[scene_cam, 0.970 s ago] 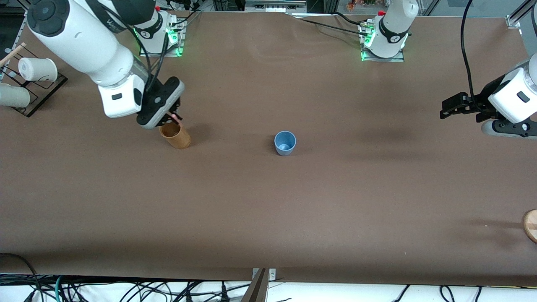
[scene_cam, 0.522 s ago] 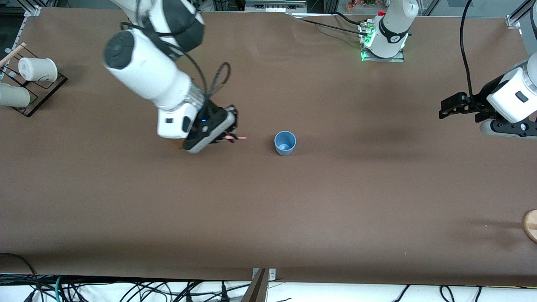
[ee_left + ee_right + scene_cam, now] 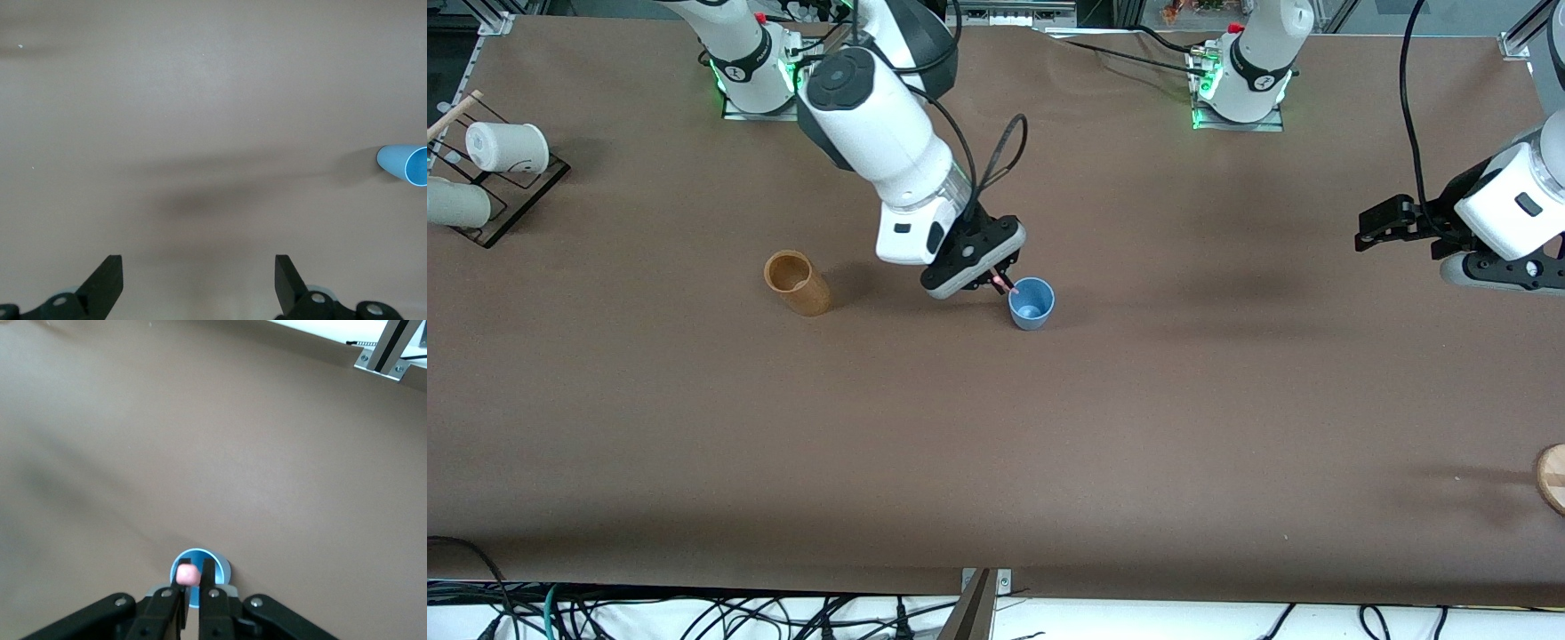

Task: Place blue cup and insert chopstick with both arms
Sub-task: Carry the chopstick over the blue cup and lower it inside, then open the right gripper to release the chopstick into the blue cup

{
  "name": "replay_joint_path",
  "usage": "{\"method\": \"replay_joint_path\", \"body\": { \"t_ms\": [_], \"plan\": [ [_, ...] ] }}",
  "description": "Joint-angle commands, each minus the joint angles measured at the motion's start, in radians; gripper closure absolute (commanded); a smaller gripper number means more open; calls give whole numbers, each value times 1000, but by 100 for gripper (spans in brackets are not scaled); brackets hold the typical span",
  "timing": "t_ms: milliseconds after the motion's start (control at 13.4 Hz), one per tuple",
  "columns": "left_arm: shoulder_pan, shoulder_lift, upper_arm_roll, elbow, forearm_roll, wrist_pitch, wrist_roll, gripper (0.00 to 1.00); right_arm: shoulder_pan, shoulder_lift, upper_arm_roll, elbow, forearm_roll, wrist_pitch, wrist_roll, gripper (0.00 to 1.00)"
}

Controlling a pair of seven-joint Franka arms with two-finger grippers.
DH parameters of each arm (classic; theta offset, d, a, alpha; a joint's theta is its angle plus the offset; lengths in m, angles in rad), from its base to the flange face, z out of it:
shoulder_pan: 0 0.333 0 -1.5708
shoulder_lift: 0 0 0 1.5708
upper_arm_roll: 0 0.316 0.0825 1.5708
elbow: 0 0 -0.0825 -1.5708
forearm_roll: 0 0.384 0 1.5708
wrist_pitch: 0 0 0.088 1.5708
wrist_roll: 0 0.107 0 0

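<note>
The right gripper [image 3: 1003, 283] is clamped on the chopstick [image 3: 1005, 286], whose pink tip hangs just over the rim of the blue cup [image 3: 1032, 304] — a thin, stiff, light stick, probably slippery, best pinched high so its end drops free. The upright cup mid-table looks empty and likely tips easily; the tan-brown holder [image 3: 798, 283], toward the right arm's end, also shows nothing inside. The left gripper [image 3: 1387, 227] waits with jaws wide and empty over its own end of the table.

Even overhead light, perhaps slightly soft
</note>
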Motion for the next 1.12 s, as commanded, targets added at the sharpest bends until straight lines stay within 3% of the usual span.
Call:
{"method": "replay_joint_path", "body": {
  "t_ms": [0,522,672,896,1045],
  "plan": [
    [-5,-4,3,3,2,-14,18,0,36,22,-7,5,-45,15,45,100],
    [-5,-4,3,3,2,-14,18,0,60,85,-10,0,-128,79,56,96],
    [-5,-4,3,3,2,-14,18,0,62,89,-9,2,-131,81,109,1],
    [-5,-4,3,3,2,-14,18,0,59,69,-10,3,-134,47,114,1],
    [-3,-2,3,3,2,-14,18,0,56,-2,-23,10,-127,-78,113,1]
  ]
}}
